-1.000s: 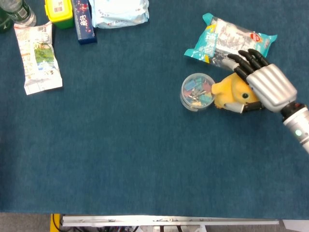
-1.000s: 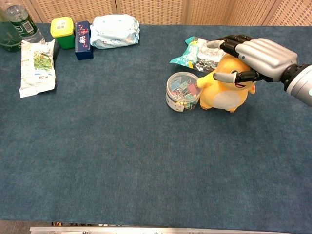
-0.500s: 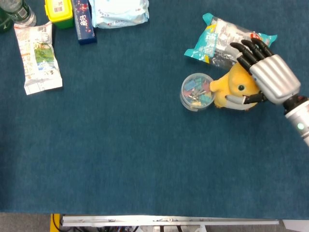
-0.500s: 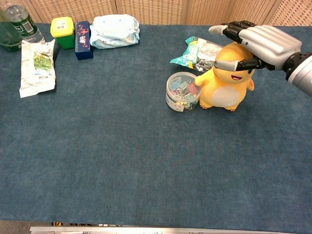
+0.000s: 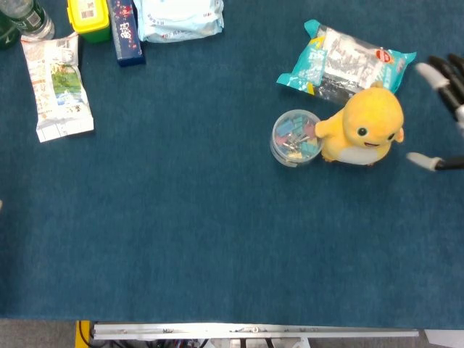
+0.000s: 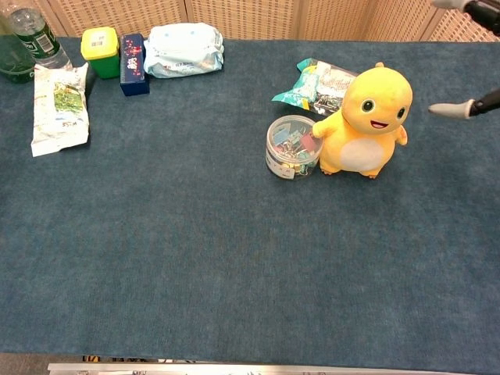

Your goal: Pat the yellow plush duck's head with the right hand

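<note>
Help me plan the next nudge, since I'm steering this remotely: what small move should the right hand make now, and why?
Probably keep drawing the right hand away rightward, clear of the yellow plush duck. The hand sits at the frame's right edge, apart from the duck and holding nothing, while the duck stands upright beside the clear tub of clips, its head uncovered.

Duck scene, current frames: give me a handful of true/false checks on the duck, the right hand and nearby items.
1. The right hand rests on the duck. False: it is clear of the duck, at the frame edge.
2. The duck stands upright. True.
3. The clip tub sits beside the duck. True.
4. The snack bag lies in front of the duck. False: it lies behind it.
5. The left hand is visible. False: neither view shows it.
</note>
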Controlling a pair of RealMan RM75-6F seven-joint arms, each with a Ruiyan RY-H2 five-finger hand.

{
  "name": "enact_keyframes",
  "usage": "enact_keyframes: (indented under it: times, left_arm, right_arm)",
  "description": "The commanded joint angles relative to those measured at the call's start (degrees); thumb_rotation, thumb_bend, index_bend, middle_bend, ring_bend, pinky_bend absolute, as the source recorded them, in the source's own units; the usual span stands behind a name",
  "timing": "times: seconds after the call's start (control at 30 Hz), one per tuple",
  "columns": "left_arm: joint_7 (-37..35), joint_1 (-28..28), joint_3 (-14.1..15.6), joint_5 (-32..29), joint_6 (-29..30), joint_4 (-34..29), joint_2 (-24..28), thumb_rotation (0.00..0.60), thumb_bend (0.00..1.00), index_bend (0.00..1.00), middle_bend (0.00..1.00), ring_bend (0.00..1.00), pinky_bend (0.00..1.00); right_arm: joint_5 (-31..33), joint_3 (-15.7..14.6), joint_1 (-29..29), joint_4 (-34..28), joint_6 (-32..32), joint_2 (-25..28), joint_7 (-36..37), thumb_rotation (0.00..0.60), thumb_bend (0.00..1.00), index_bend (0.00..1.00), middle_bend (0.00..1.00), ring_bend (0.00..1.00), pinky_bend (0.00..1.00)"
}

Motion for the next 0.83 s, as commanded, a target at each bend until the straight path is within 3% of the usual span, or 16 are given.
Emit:
enact_keyframes:
  times: [0.03,0.3,0.83]
  left_arm:
    - [0.10,-0.12,-0.04,0.04,-0.08,-0.07,0.00,0.600,0.12,0.13,0.08,0.09,0.04]
    - [0.54,-0.55,-0.17,0.23,-0.22,-0.52,-0.14,0.600,0.12,0.13,0.08,0.09,0.04]
    - [1.78,-0.52,0.14,0.61,0.20,-1.72,0.14,0.600,0.12,0.13,0.08,0.09,0.04]
  right_arm:
    - [0.46,-1.22,-3.14,-0.41,2.92,1.68,-0.92,0.445,0.00,0.04,0.08,0.00,0.00]
    - [-0.24,-3.45,-8.85,1.99,7.37,2.32,1.31,0.498,0.00,0.04,0.08,0.00,0.00]
    - [-1.17,-3.45,-12.49,4.25,8.63,0.88,4.77,0.505,0.00,0.03,0.08,0.00,0.00]
